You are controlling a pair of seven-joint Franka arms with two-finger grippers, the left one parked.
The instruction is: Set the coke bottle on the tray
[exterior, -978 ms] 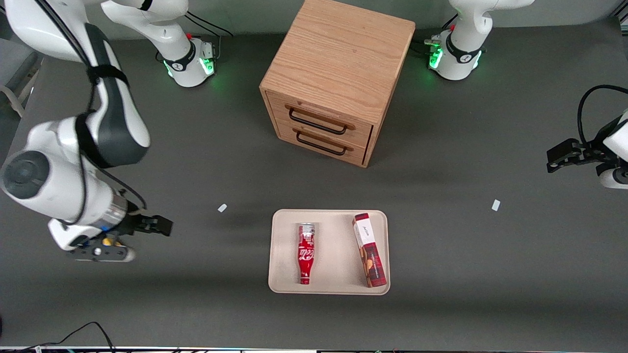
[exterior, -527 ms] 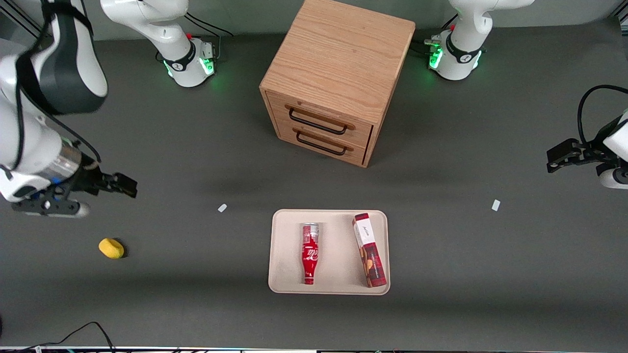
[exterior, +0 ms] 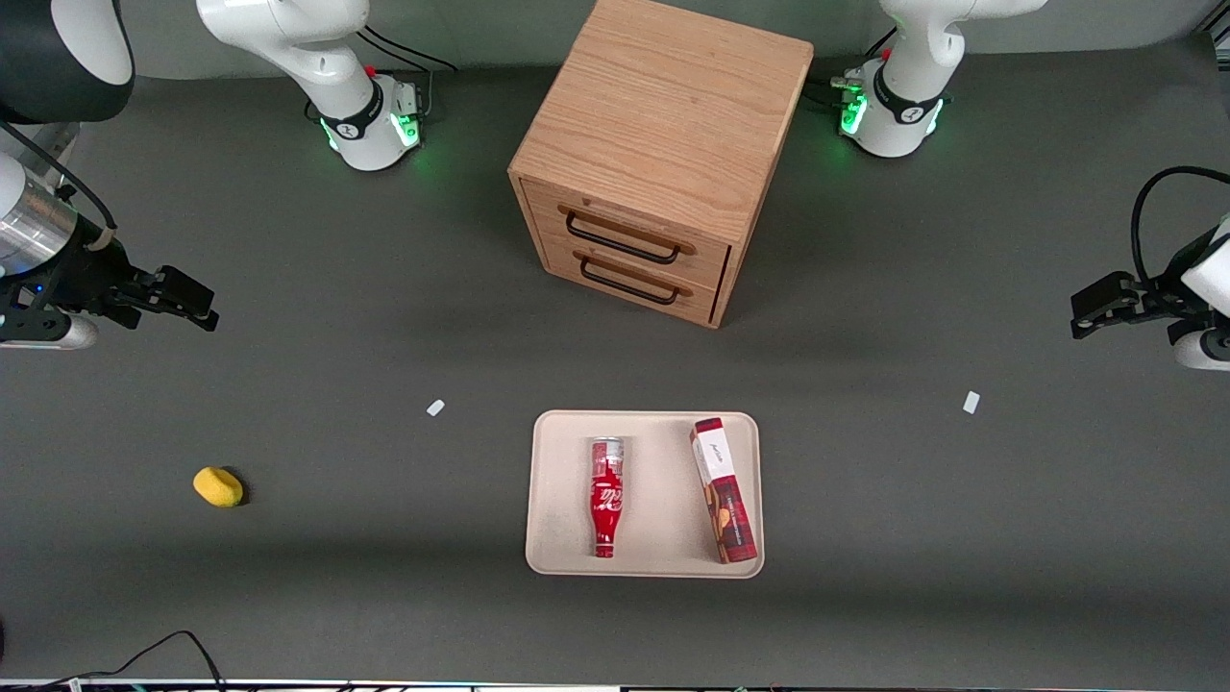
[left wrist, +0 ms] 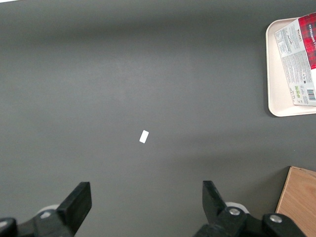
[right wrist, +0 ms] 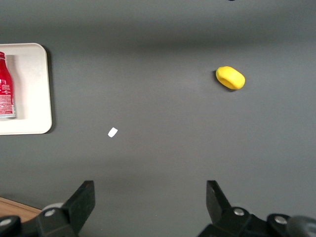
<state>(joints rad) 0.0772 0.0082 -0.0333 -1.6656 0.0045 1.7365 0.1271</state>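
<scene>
I am seeing the bottle [exterior: 606, 496] lying flat in the tray [exterior: 552, 500], just below the middle of the front frame. It is a small red contour bottle with white script on its waist, a silver-white band at its base and a narrow red neck. Its long axis is running up and down the frame: the base is pointing toward the cabinet [exterior: 661, 159], the capped neck toward the front camera. A plaid box [exterior: 724, 489] is lying beside it in the tray, apart from it and slightly tilted.

In the right wrist view only part of the bottle [right wrist: 6, 93] is showing; the frame edge is cutting off the rest, along with most of the tray [right wrist: 39, 89].

My gripper [exterior: 183, 303] is hanging over bare table at the left edge of the front frame, well apart from the tray, its fingers [right wrist: 84, 200] spread wide with nothing between them. A yellow lump [exterior: 218, 486] is sitting on the table nearer the front camera than the gripper.
</scene>
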